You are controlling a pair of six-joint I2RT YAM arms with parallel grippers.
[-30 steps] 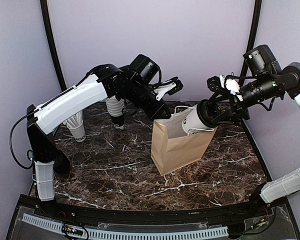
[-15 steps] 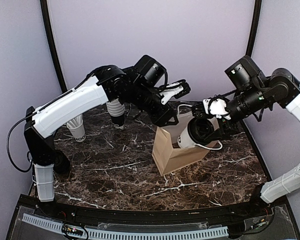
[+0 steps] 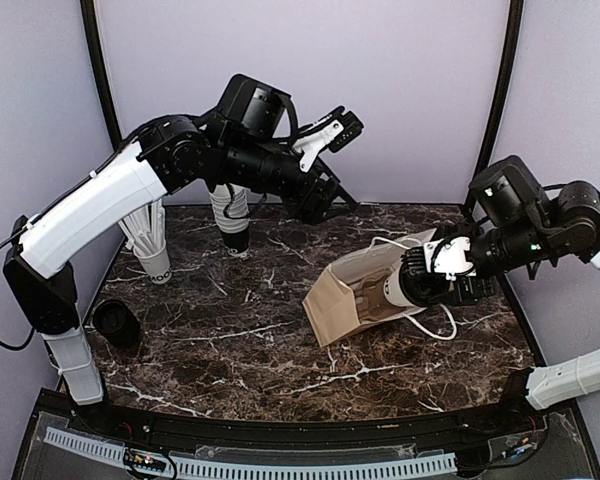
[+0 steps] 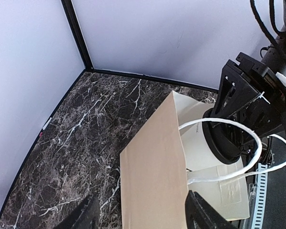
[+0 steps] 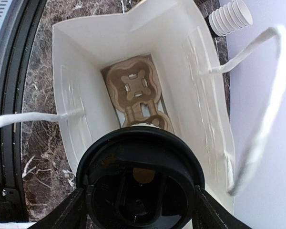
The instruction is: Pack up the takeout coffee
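As the takeout coffee seems light and crushable, we clasp it by the lid with the right end effector, at the mouth of the tipped bag; the left end effector hangs open, empty.

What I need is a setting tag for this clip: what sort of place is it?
Probably a robot test booth, staged for takeout packing: plain lilac walls, brown paper bag with white cord handles, stack of lidless white cups.

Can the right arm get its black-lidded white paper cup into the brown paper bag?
Probably yes: the brown paper bag tilts open toward the right gripper, whose black-lidded white paper cup sits at its mouth, with nothing blocking.
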